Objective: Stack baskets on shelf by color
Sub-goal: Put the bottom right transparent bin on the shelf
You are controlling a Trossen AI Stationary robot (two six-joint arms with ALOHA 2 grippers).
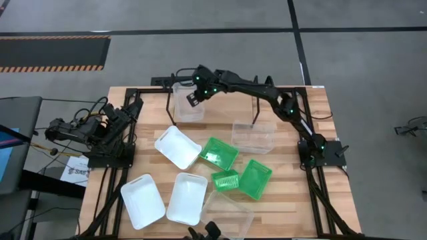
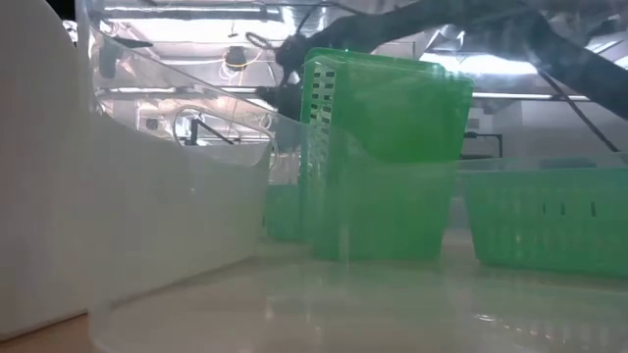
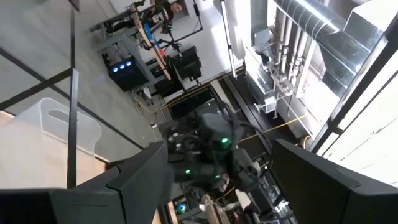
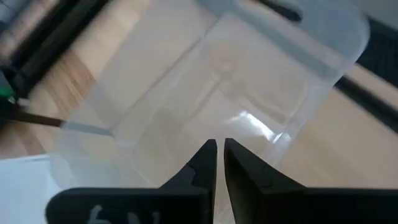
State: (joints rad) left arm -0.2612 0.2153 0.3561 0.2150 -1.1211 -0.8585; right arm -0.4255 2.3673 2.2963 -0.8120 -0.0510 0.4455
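While the right arm is stretched across the far edge of the table, the scene is read as follows.

Clear basket: one clear basket [image 1: 187,101] is seen on the shelf, directly under the right gripper [image 1: 194,99].
Right gripper: its fingers [image 4: 205,163] are shown nearly closed, only a thin slit between the tips; they are poised over the rim of the basket [image 4: 217,93], and whether the rim is pinched cannot be told.
Left gripper: the left gripper [image 1: 53,130] is parked over the table's left part, well apart from every basket; its fingers [image 3: 143,177] are spread wide and nothing is held.
Other baskets: three white, three green and two more clear ones are seen nearer than the gripper, on the table.
Low view only: a green basket [image 2: 388,157] is shown standing on end.
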